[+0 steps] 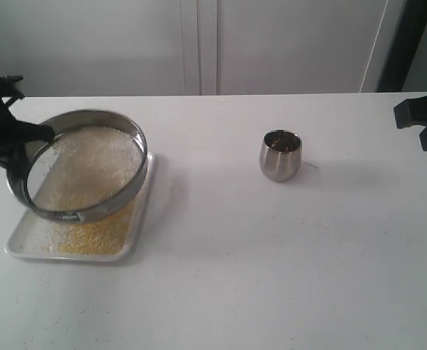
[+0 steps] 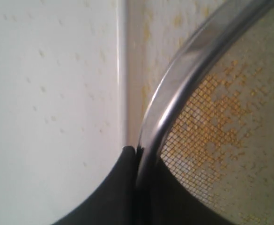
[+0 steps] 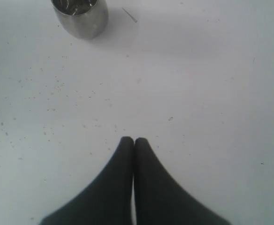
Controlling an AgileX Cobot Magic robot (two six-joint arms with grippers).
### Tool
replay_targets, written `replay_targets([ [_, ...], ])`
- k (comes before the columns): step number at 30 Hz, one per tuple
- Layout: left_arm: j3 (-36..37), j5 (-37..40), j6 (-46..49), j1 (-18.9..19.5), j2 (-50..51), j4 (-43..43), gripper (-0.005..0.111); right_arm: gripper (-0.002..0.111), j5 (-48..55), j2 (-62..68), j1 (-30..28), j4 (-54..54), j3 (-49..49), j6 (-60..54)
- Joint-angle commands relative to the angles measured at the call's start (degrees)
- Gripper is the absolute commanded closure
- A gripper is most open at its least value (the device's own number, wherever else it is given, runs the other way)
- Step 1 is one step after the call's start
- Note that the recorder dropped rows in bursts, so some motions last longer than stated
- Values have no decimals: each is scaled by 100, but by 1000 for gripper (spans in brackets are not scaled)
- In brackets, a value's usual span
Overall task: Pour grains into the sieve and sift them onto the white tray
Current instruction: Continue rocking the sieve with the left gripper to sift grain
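Note:
The round steel-rimmed sieve [image 1: 82, 164] hangs tilted above the white tray [image 1: 23, 240] at the left of the table. My left gripper [image 1: 44, 133] is shut on the sieve's rim [image 2: 174, 89], one finger on each side of it. Whitish grains [image 1: 100, 157] lie on the mesh, and fine yellow grains [image 1: 89, 237] are heaped on the tray below. Through the mesh [image 2: 221, 122] yellow grains show. At the right edge of the exterior view sits my right gripper [image 3: 134, 140], shut and empty, above bare table.
A small rounded steel cup [image 1: 279, 155] [image 3: 80, 16] stands upright near the table's middle, with a thin sliver [image 3: 129, 14] lying next to it. Tiny specks dot the tabletop [image 3: 57, 89]. A white wall rises behind the table.

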Motion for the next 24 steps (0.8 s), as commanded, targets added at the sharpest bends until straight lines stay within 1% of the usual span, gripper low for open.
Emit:
replay_targets([
  [1, -2129, 2575, 181, 190, 1212, -343, 107, 108, -70, -29, -29, -23, 21, -5],
  [2, -1852, 2575, 765, 153, 980, -861, 107, 108, -70, -29, -29, -23, 21, -5],
  [3, -1483, 2554, 820, 167, 696, -1108, 107, 108, -60, -29, -29, -23, 21, -5],
  [4, -716, 1795, 940, 155, 155, -1236, 107, 108, -81, -29, -29, -13, 21, -5],
  [5, -328, 1254, 940, 155, -82, -1196, 107, 108, -81, -29, -29, -13, 21, -5],
  [6, 99, 432, 872, 168, -260, -1000, 107, 108, -81, -29, -29, -13, 21, -5],
  [7, 85, 371, 652, 179, -161, -795, 107, 108, -81, -29, -29, -13, 21, -5],
  [9, -205, 682, 640, 166, 134, -601, 107, 108, -105, -29, -29, -13, 21, -5],
  [11, -340, 499, 356, 166, 257, -601, 107, 108, -120, -29, -29, -13, 21, -5],
  [13, -354, 398, 297, 166, 257, -601, 107, 108, -120, -29, -29, -13, 21, -5],
  [24, -353, 409, 297, 166, 257, -609, 107, 108, -120, -29, -29, -13, 21, -5],
])
